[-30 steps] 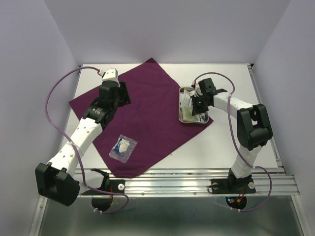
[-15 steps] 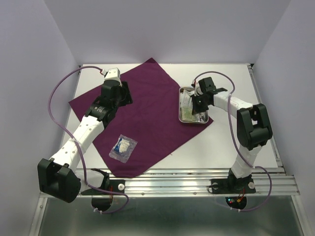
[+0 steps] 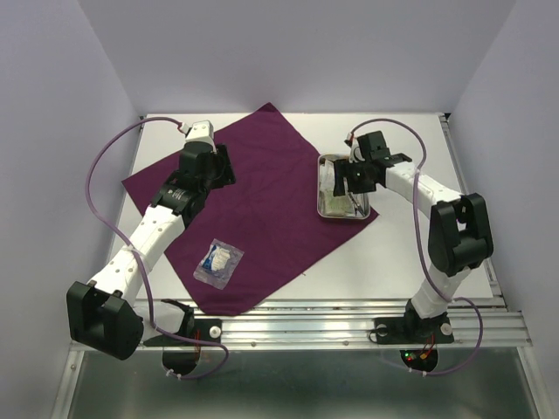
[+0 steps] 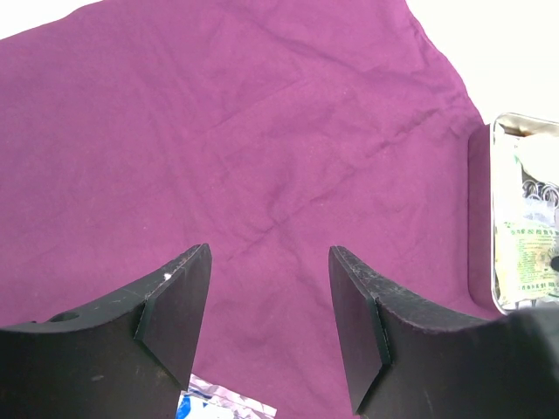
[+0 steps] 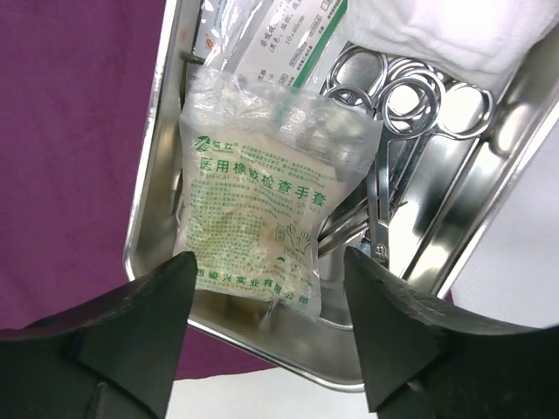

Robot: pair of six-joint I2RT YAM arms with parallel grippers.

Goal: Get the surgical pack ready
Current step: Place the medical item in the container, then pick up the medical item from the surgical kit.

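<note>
Right gripper (image 5: 269,262) hangs spread and empty just above the clear glove packet (image 5: 262,201), which lies in the steel tray (image 5: 155,157) over the scissors (image 5: 410,105) and beside the gauze (image 5: 463,30), gathering the contents on the purple cloth (image 3: 262,201)'s right corner. Left gripper (image 4: 271,262), likewise spread and empty, hovers over bare cloth, probably free to fetch the loose packet (image 3: 218,260) lying near the cloth's front edge.
</note>
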